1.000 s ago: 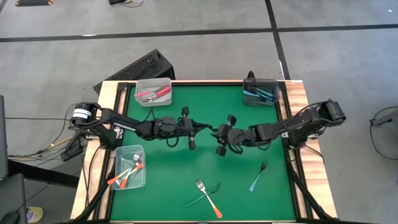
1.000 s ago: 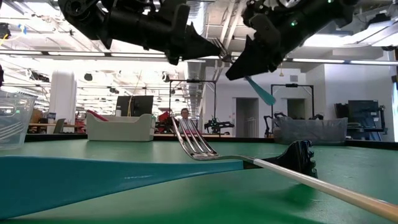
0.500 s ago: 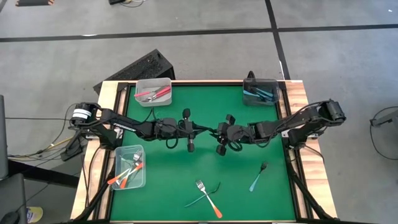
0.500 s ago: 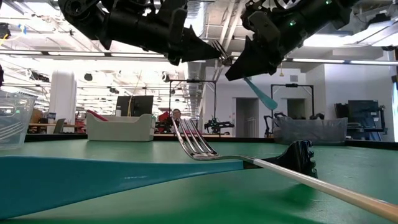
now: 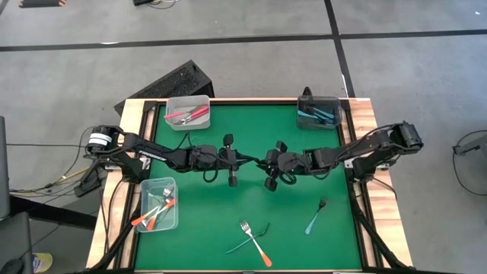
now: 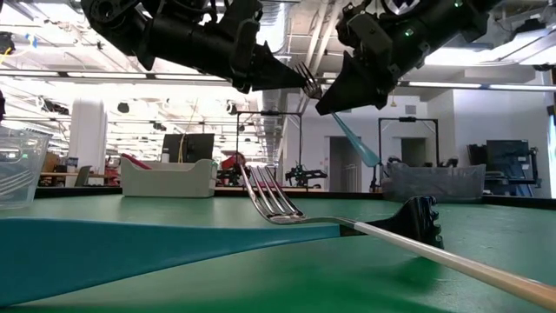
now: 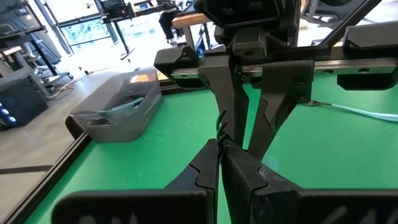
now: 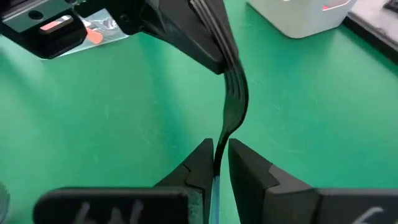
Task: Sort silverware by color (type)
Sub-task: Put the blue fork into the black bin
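Teal-handled fork [image 6: 352,137]: held in the air between both hands above mid-desk [image 5: 198,205]. Left hand [image 5: 249,160]: fingers pinched tight on the fork's tines. Right hand [image 5: 266,162]: fingers narrowed onto the fork's neck, handle slanting below it.

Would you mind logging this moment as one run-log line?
phase: mid-air handover | left tool: shut on fork head | right tool: closing on fork handle | fork: teal handle, above table centre
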Action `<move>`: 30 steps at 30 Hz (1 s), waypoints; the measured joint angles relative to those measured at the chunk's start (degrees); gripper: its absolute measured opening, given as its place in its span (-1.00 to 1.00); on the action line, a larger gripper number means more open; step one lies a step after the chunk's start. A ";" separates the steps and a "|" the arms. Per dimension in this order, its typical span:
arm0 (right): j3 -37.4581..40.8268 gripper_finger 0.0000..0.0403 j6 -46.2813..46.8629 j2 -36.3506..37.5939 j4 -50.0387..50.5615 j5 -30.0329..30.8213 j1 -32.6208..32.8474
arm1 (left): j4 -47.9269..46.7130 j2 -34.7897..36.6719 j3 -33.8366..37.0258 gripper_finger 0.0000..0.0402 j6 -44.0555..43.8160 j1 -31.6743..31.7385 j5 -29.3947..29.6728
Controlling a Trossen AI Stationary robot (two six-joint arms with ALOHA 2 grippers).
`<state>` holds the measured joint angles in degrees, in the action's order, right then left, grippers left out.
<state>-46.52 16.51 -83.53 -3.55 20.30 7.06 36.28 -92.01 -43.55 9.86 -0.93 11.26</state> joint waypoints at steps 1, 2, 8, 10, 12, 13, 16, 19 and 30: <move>0.00 -0.63 0.02 0.00 0.12 -0.19 -0.07 | -0.09 0.00 0.00 -1.00 0.05 0.00 0.03; 0.00 -0.65 0.01 0.00 0.17 -0.85 -0.18 | -0.12 0.00 0.00 -1.00 0.05 0.00 0.06; -0.07 -0.92 -0.56 0.07 1.25 -2.76 -1.19 | -0.25 0.00 0.04 -1.00 -0.60 0.02 0.12; -0.11 -0.92 -1.46 0.11 2.03 -2.74 -1.51 | -0.25 0.00 0.05 -1.00 -0.68 0.02 0.30; -0.11 -0.92 -2.53 0.11 2.83 -2.68 -1.76 | -0.39 0.00 0.07 -1.00 -0.86 0.00 0.33; -0.12 -0.93 -3.31 0.12 3.28 -2.55 -1.93 | -0.62 0.00 0.07 -1.00 -0.91 0.00 0.62; -0.24 -0.93 -6.77 1.53 6.41 0.27 -2.37 | -1.73 -0.02 0.00 -0.97 -1.66 -0.02 4.10; 0.22 -0.93 -11.17 4.09 14.71 6.49 -3.28 | -4.99 0.05 0.01 -0.88 -2.33 -0.02 9.26; -0.08 -0.93 -34.58 16.72 30.33 18.90 -16.33 | -11.03 0.04 0.02 -0.58 -5.42 0.17 14.80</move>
<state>-46.60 -18.07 -66.81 26.78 39.20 -9.27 25.25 -91.96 -43.53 4.44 -0.75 26.06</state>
